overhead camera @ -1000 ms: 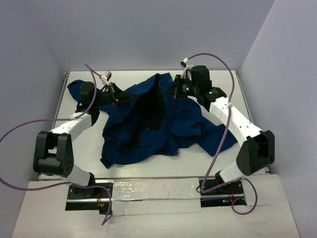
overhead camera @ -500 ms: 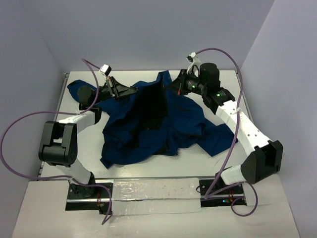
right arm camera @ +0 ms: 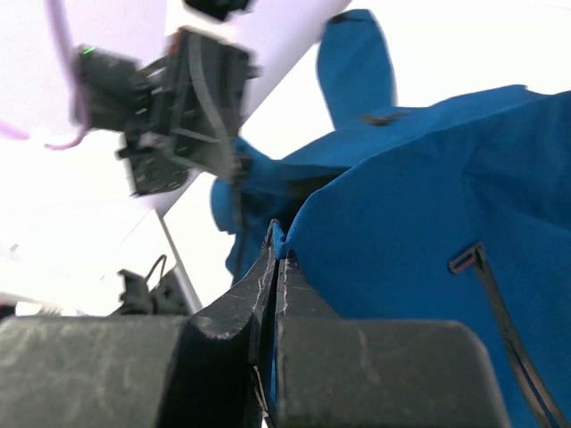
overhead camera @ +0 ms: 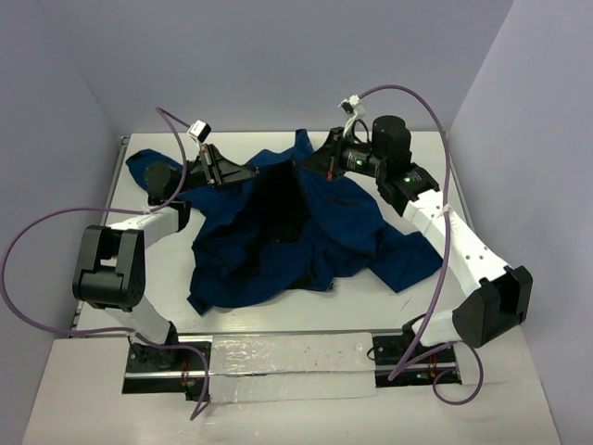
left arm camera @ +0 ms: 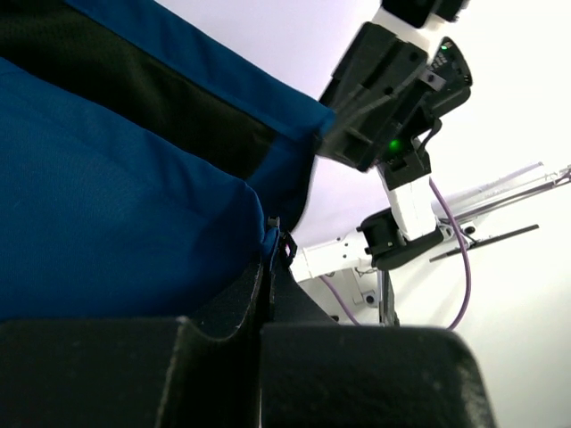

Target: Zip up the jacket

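The navy-blue jacket (overhead camera: pixel 338 232) lies crumpled across the middle of the table, its black lining (overhead camera: pixel 278 209) showing down the open front. My left gripper (overhead camera: pixel 252 172) is shut on one front edge and holds it up off the table. In the left wrist view the blue fabric (left arm camera: pixel 107 223) runs into the closed left gripper (left arm camera: pixel 270 248). My right gripper (overhead camera: pixel 321 161) is shut on the opposite front edge, near the far side. In the right wrist view the jacket (right arm camera: pixel 428 223) is pinched in the right gripper (right arm camera: pixel 277 239). A small pocket zip pull (right arm camera: pixel 466 259) shows there.
One sleeve (overhead camera: pixel 144 167) trails toward the far left corner of the white table (overhead camera: pixel 435 167). Walls close in on the left, right and back. Purple cables (overhead camera: pixel 435 139) loop above both arms. A metal rail (overhead camera: pixel 287 357) runs along the near edge.
Both grippers have risen with the jacket's front edges, pulling the fabric up off the table. The right arm has stretched further toward the back; the left wrist has turned upward.
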Controlling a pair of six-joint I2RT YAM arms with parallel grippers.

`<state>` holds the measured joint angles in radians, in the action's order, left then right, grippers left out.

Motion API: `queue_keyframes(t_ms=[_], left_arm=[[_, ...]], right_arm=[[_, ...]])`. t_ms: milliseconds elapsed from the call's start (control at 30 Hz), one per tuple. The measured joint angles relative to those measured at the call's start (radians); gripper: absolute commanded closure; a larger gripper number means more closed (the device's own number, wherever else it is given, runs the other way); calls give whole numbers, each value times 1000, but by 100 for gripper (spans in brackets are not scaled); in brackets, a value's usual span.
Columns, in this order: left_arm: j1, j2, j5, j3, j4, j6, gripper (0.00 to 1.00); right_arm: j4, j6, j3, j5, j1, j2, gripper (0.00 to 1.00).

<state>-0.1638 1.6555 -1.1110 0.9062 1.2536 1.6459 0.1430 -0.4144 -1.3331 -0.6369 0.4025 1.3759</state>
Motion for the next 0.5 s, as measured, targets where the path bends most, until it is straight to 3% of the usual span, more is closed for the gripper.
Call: queue_keyframes(t_ms=[500], left_arm=[[-7,32,-20,15,23,27,100]], right_arm=[[-82,-14,0,-42,108,55,100]])
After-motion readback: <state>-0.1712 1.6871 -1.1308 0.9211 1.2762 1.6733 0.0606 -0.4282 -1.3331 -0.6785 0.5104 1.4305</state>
